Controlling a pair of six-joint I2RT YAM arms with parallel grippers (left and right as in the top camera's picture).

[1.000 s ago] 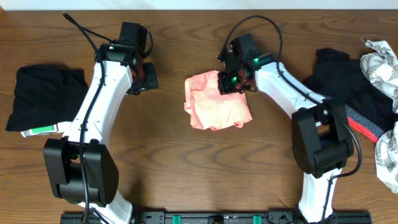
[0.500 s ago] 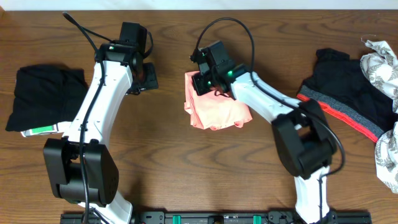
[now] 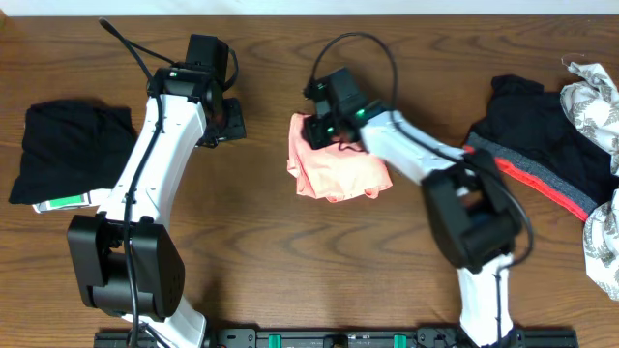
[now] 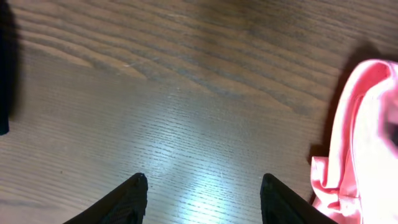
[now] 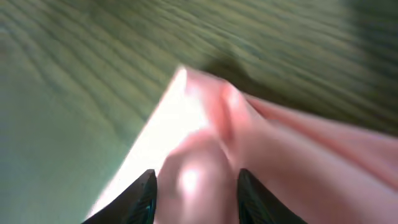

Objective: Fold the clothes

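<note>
- Pink shirt lies bunched in a rough square at centre frame on the worktop, overhead view.
- Right jaws are down on the shirt's upper-left corner. On the right wrist cam both fingers stand apart with a pink fold bulging between them. That frame is blurred, so I cannot tell whether they are pinching the cloth.
- Left jaws are spread wide, nothing between them. They hang over bare wood just left of the shirt, not touching it. On the left wrist cam the shirt's edge shows at the right of the frame.
- Black garment lies flat at the left edge, well apart from the shirt.
- Black piece with red trim is heaped at the right, with patterned cloth at the far right edge beside it.
</note>
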